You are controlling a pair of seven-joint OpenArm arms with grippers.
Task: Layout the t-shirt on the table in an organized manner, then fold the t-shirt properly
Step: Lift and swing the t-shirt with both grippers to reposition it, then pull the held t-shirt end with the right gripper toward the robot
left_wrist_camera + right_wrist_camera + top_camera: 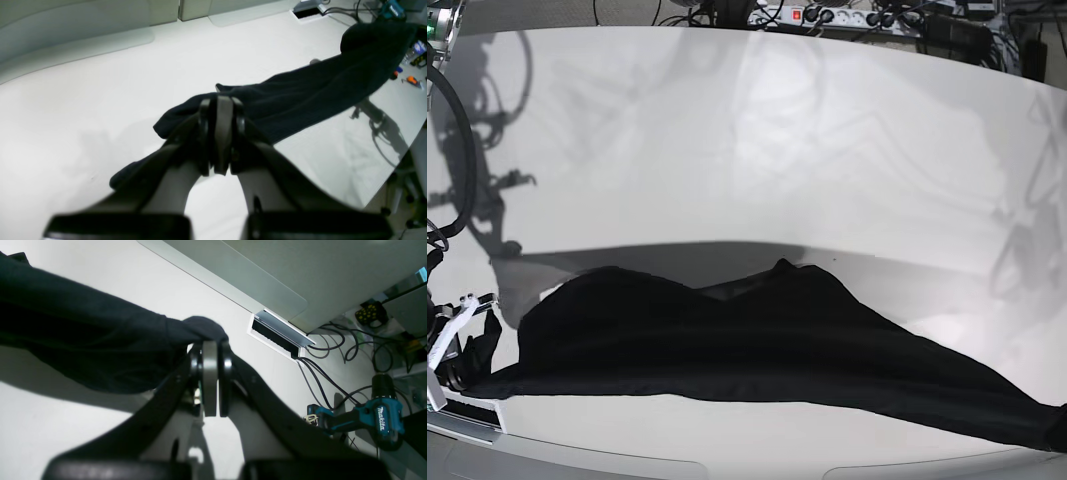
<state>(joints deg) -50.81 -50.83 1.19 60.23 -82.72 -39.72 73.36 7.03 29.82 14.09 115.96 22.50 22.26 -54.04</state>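
The plain black soft-fabric t-shirt (757, 350) hangs in one long band over the large glossy white tabletop (757, 140), its long axis running from one arm to the other. In the base view the band is broad at the left, near the right arm, and thins to a point at the far right, where the left arm works out of frame.

The left claw (222, 133) is clamped together on one end of the t-shirt (300, 93); from there the cloth stretches away to the upper right above the tabletop (100, 100). The right claw (211, 380) is likewise pressed together on a gathered lump at the opposite end, with the t-shirt (83, 340) trailing off to the left, lifted high off the tabletop (66, 426).

So each claw holds its own end and the shirt spans between them. Spreading it flat probably calls for pulling across that axis, away from the near edge.
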